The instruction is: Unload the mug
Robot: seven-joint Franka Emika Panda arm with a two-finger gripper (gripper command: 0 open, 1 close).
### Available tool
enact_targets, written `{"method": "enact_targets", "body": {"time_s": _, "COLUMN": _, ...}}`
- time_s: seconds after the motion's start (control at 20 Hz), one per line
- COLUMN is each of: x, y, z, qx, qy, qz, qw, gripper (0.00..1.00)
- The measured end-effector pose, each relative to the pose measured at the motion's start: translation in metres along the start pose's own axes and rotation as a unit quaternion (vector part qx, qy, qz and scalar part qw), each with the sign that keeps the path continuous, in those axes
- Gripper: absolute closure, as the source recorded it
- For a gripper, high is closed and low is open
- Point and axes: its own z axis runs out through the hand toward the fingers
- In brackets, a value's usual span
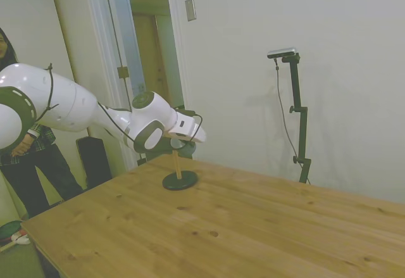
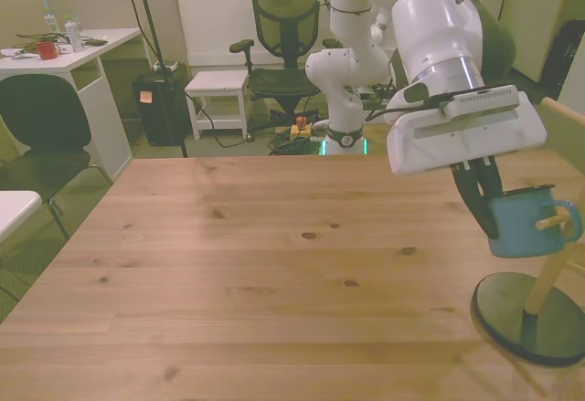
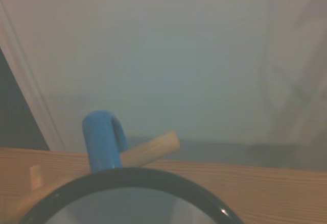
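While the pincer [image 2: 491, 211] is reaching down at the front view's right, its dark fingers are gripping the near rim of the light-blue mug [image 2: 523, 221], one finger seeming to dip inside. The mug is held with its handle around a peg of the wooden stand [image 2: 548, 278], just beneath the pincer, above the stand's dark base; its contents are not showing.

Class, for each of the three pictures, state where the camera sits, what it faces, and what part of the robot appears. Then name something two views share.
Side view: off one side of the table, facing a pale wall; the white arm reaches over the peg stand; a person stands behind.
Front view: across the table, facing the robot; the pincer grips the mug, whose handle is around a peg.
Wrist view: close above the mug's rim; no robot parts show.
Shared: front and wrist views both show mug handle on peg.
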Motion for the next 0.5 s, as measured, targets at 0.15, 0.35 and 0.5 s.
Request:
{"method": "enact_targets", "body": {"time_s": 0.15, "x": 0.007, "y": 0.003, "z": -0.002, "qx": -0.001, "qy": 0.005, "qz": 0.003, "qw": 1.0, "gripper": 1.0}}
{"method": "enact_targets", "body": {"time_s": 0.35, "x": 0.013, "y": 0.008, "z": -0.003, "qx": -0.003, "qy": 0.009, "qz": 0.007, "qw": 0.9999, "gripper": 1.0}}
{"method": "enact_targets", "body": {"time_s": 0.5, "x": 0.024, "y": 0.016, "z": -0.006, "qx": -0.007, "qy": 0.016, "qz": 0.015, "qw": 0.9997, "gripper": 1.0}}
